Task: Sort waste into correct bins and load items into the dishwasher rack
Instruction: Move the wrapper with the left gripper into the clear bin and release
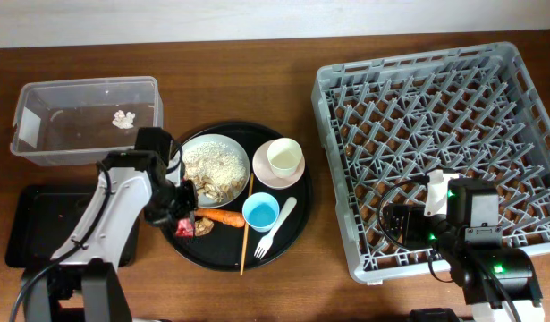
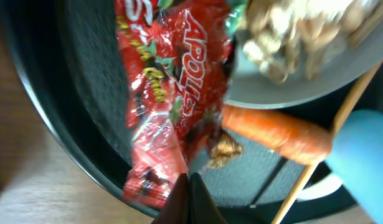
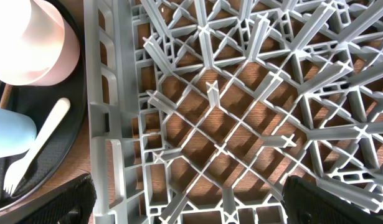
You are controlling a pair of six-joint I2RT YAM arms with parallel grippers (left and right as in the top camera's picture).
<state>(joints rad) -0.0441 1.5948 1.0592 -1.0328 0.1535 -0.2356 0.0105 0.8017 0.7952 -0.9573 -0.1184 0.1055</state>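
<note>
left claw (image 2: 188, 185): closed tight on the lower edge of the wrapper (image 2: 172, 81), which lies at the near-left rim of the round tray (image 1: 212, 255). carrot (image 1: 223, 216) is seen just beside the wrapper, near the plate (image 1: 223, 140). right claw (image 3: 191, 206): held wide over the near-left part of the rack (image 1: 435, 116). blue cup (image 1: 260, 213), fork (image 1: 275, 230) and chopstick (image 1: 246, 224) are noted on the round tray. farthest back, a white scrap (image 1: 122, 118) lies in the tub (image 1: 69, 134).
</note>
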